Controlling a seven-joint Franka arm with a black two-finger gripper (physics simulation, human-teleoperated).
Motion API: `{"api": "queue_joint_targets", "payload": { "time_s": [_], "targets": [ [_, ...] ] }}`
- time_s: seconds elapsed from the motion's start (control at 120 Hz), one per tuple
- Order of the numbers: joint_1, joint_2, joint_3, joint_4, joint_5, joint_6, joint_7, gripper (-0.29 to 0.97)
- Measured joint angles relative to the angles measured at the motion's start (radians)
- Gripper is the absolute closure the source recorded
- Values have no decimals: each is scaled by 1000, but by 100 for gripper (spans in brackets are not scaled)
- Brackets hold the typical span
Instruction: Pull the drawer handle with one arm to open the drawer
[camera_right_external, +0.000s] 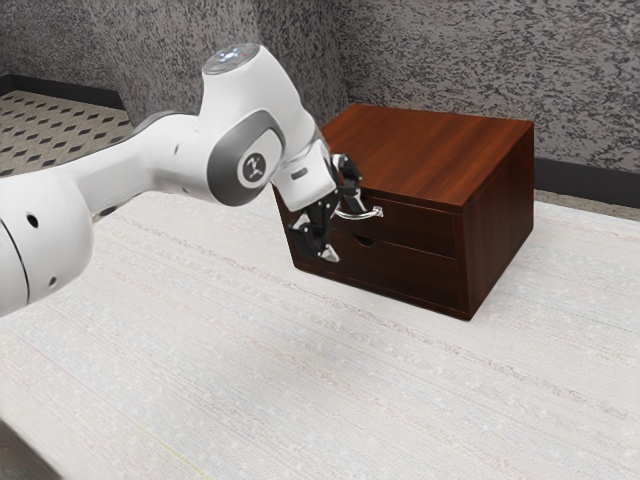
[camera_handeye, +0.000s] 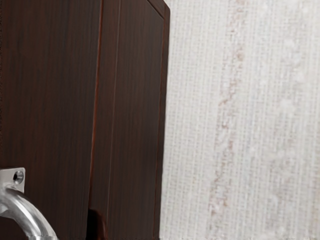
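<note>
This is a bare rendered test room of the robotics-lab sort rather than a lived-in home: rough grey speckled walls (camera_right_external: 450, 50) meet in a corner at about twelve o'clock, with a dark baseboard (camera_right_external: 590, 185) running along their foot. A wide, pale, wood-grained counter (camera_right_external: 300, 380) carries a plain dark red-brown drawer chest (camera_right_external: 430, 150), and a white robot arm (camera_right_external: 150, 170) reaches over it from nine o'clock. At ten o'clock, beyond the counter's edge, lies a floor (camera_right_external: 50, 125) of small patterned tiles.
</note>
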Motion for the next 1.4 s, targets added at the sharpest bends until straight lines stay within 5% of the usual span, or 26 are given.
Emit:
{"api": "queue_joint_targets", "payload": {
  "time_s": [0.592, 1.4],
  "targets": [
    [-1, -15, 15, -11, -5, -3, 0, 30],
    [-1, -162, 16, -189, -13, -4, -4, 34]
  ]
}}
